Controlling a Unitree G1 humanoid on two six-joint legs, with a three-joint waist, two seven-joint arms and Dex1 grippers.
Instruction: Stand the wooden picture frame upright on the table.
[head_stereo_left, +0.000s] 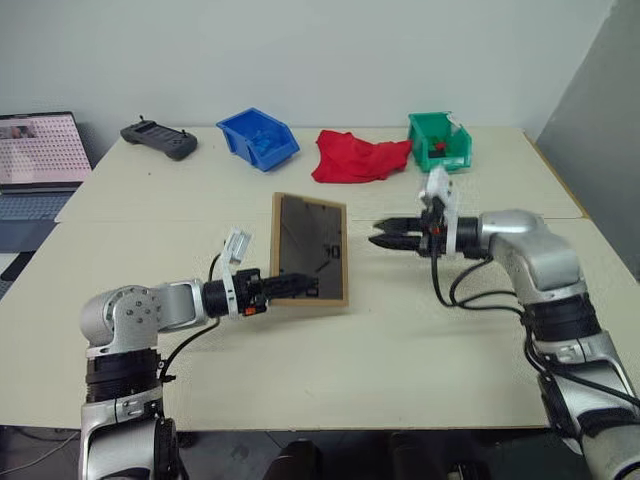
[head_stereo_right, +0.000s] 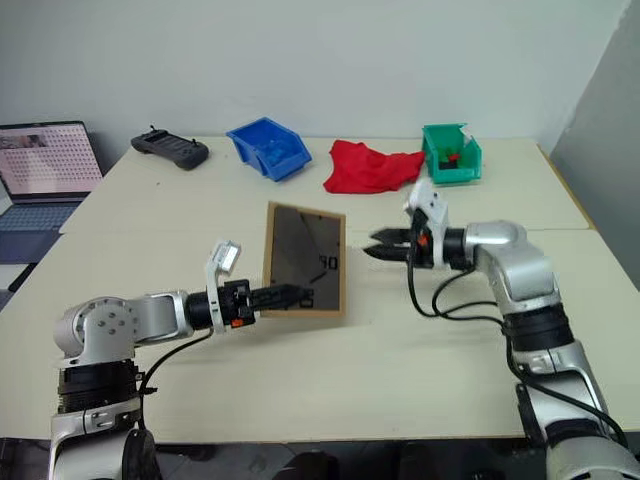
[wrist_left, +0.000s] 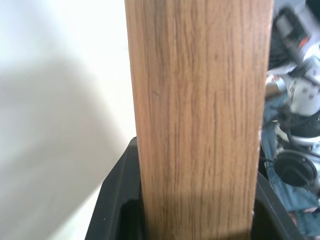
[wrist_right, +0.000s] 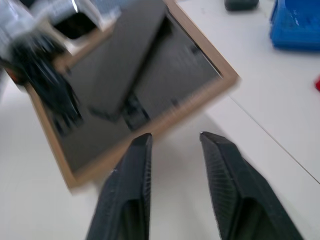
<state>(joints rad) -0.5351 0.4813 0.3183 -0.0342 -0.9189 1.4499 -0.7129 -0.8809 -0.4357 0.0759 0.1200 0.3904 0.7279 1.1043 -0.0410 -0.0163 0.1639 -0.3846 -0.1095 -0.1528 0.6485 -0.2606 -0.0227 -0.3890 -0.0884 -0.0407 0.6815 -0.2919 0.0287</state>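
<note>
you've got the wooden picture frame (head_stereo_left: 309, 250) up off the table (head_stereo_left: 400, 340), tilted with its dark back toward the head camera, your left gripper (head_stereo_left: 296, 287) pinching its lower left edge; the wrist view shows that wood edge (wrist_left: 200, 120) running straight up between the black fingers. your right gripper (head_stereo_left: 388, 236) hangs just beside the frame's right edge, not touching it, its fingers (wrist_right: 131, 185) spread with nothing between them.

it looks light and stiff, thin wood round a panel. expect smooth wood to slip or swing in a one-corner pinch, so a hold nearer the middle of a side rail should steady it, and i'd keep the fingers off the front, which may be glazed. the stand flap on the back has to be out or it will probably topple.

the tabletop is flat, cream and smooth, with a seam (head_stereo_left: 150, 220) behind the frame, and bare in front of you. well back sit a blue bin (head_stereo_left: 258, 137), a red cloth (head_stereo_left: 357, 157), a green bin (head_stereo_left: 440, 141) and a black controller (head_stereo_left: 159, 139); a laptop (head_stereo_left: 38, 160) stands off to your left
</note>
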